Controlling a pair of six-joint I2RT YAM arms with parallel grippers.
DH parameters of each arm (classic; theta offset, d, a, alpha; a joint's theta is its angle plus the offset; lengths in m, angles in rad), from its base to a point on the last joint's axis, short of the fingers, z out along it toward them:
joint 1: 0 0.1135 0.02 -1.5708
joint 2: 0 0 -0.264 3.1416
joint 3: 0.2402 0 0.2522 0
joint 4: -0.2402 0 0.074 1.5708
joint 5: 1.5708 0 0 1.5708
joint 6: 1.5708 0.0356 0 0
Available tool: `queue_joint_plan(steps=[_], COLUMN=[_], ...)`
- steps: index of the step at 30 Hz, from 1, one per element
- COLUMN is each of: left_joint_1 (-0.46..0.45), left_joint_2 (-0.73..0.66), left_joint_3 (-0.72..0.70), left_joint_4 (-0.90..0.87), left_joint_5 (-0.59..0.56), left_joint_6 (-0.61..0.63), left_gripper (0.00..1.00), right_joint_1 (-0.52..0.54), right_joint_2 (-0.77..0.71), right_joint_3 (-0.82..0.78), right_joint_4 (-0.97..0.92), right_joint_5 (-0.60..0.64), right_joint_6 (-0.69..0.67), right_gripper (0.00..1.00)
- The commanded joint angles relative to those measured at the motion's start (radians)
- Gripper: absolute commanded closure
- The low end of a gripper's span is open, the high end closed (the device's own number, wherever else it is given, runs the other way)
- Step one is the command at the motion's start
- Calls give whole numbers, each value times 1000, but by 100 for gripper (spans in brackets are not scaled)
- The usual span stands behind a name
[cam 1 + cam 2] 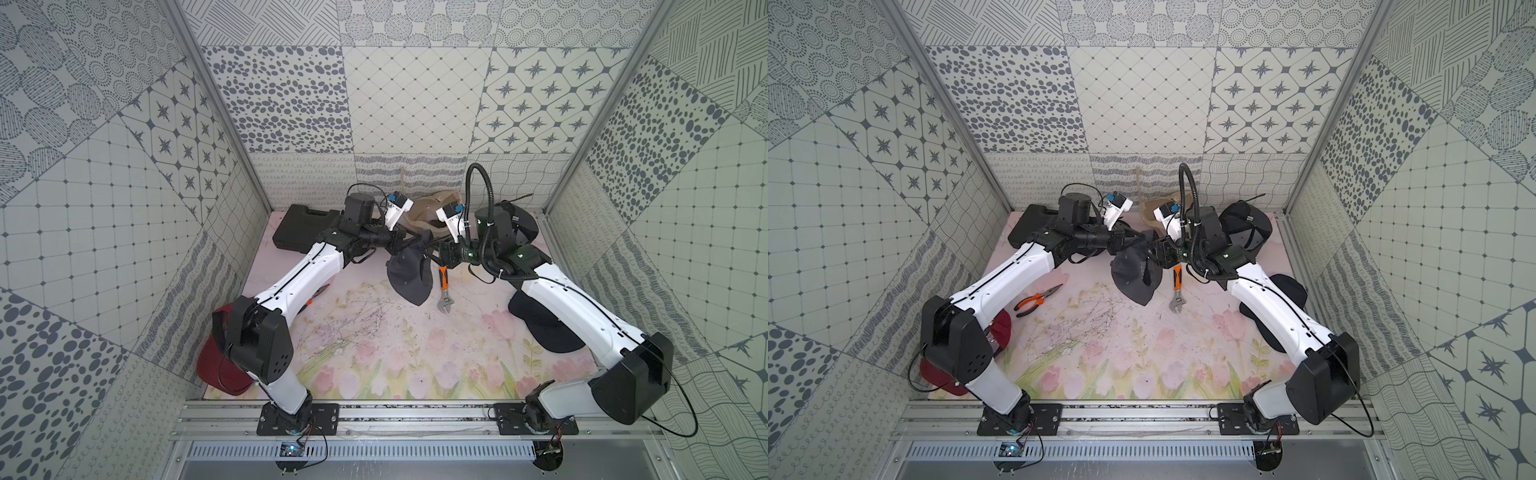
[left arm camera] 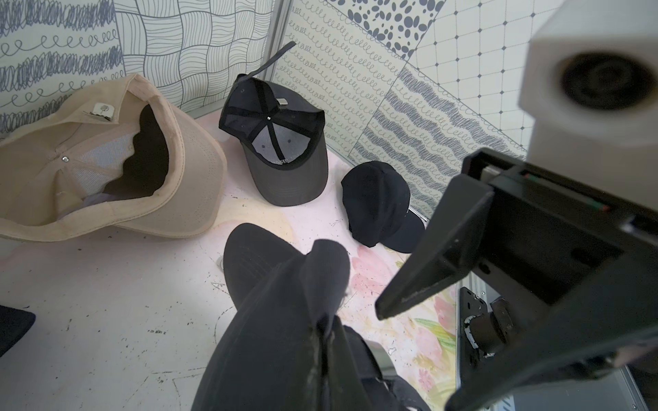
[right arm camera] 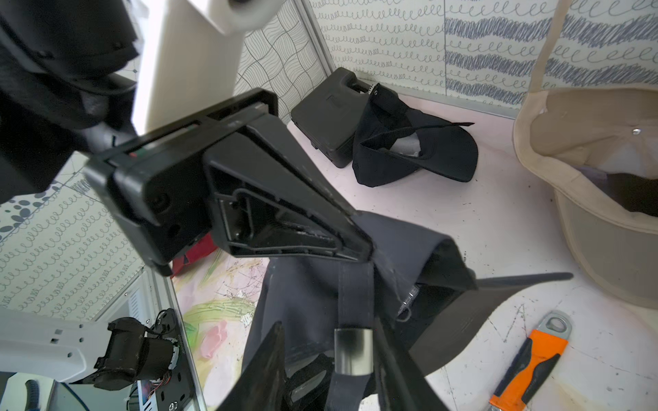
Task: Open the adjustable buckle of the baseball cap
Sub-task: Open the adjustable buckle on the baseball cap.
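Left gripper (image 3: pixel 359 233) is clamped tight on a fold of the dark grey fabric baseball cap (image 1: pixel 407 278). The cap hangs from it mid-table between the two arms, brim on the side nearer the back wall. Right gripper (image 3: pixel 327 323) is only partway closed. We see its jaws straddling the cap's back strap, with the small silver metal buckle (image 3: pixel 352 350) sitting between them. One finger is just beside the buckle and there's a clear gap on the other side, so no real grip there.

Around it, biggest first:
- pink floral table mat (image 1: pixel 374 357)
- black plastic tool case (image 1: pixel 303 228) at the back left
- beige cap (image 1: pixel 424 212), upside down by the back wall
- red cap (image 1: pixel 216 365), partly hidden under the left arm's elbow
- orange-handled adjustable wrench (image 1: pixel 444 291) just beside the held cap
- orange-handled pliers (image 1: pixel 1036 299) near the left arm
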Motion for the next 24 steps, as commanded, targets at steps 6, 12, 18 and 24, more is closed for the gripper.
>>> queue_joint_plan(steps=[6, 12, 18, 24], left_joint_1=[-3, -3, -3, -3], left_joint_2=[-4, -5, -3, -1], left_joint_3=[10, 13, 9, 6], left_joint_4=[27, 29, 45, 65], left_joint_5=[14, 27, 53, 73], left_joint_6=[-7, -17, -44, -73], left_gripper=[100, 100, 100, 100], right_joint_1=[16, 28, 53, 72], right_joint_2=[69, 108, 139, 161], right_joint_3=[71, 98, 127, 147], right_joint_4=[23, 13, -9, -25], right_joint_5=[43, 76, 154, 245], right_joint_6=[-24, -40, -74, -97], right_gripper=[56, 58, 70, 86])
